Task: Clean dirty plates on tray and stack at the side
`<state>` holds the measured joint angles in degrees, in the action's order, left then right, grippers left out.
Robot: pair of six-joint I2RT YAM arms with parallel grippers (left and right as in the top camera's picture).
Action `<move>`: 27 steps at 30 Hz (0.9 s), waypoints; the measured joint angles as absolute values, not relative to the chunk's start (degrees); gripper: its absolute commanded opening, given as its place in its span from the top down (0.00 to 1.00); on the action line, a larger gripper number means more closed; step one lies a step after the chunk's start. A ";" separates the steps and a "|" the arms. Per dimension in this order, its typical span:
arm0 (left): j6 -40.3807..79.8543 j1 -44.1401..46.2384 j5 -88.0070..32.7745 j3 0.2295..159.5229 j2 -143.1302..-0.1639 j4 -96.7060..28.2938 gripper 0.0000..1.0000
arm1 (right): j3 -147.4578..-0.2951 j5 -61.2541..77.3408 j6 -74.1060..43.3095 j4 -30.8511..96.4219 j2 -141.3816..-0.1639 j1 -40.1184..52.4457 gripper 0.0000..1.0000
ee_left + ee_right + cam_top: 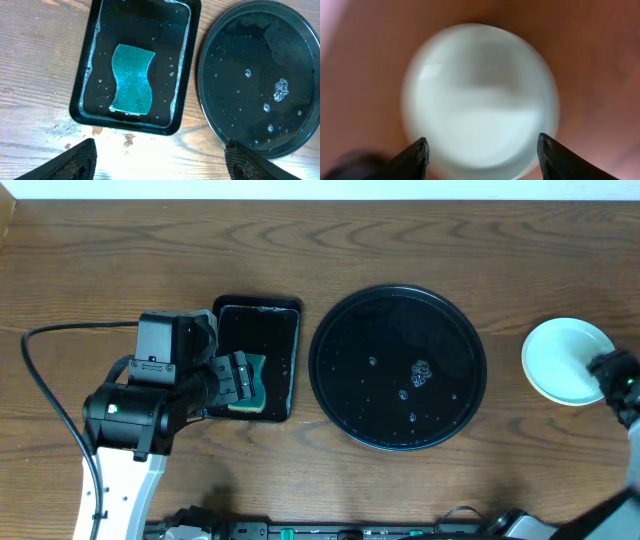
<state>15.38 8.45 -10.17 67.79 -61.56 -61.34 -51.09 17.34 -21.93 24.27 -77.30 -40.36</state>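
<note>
Rightward on the wooden tabletop (150,260), a pale mint round plastic plate (562,358) sits beside the large round glossy black tray (350,405), not touching it. The tray is wet with droplets and foam. The right pincer (482,150) hovers above the plate, fingers spread, gripping nothing. The left pincer (160,152), likewise released, hangs near the small rectangular black tray (100,65), where a teal sponge (131,79) lies.
</note>
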 measured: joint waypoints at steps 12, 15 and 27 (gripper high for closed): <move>15.38 8.45 -10.20 67.79 -61.56 -61.36 0.18 | -53.65 36.18 -19.42 38.98 -45.30 -12.10 0.01; 15.38 8.45 -10.20 67.79 -61.56 -61.36 0.18 | -53.63 36.88 -19.09 43.13 -42.70 -5.10 0.01; 15.38 8.45 -10.17 67.79 -61.56 -61.34 0.18 | -53.63 33.98 -17.52 49.78 -40.88 2.76 0.01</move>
<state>15.38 8.45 -10.17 67.79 -61.56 -61.34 -53.63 33.98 -17.52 49.78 -40.88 2.76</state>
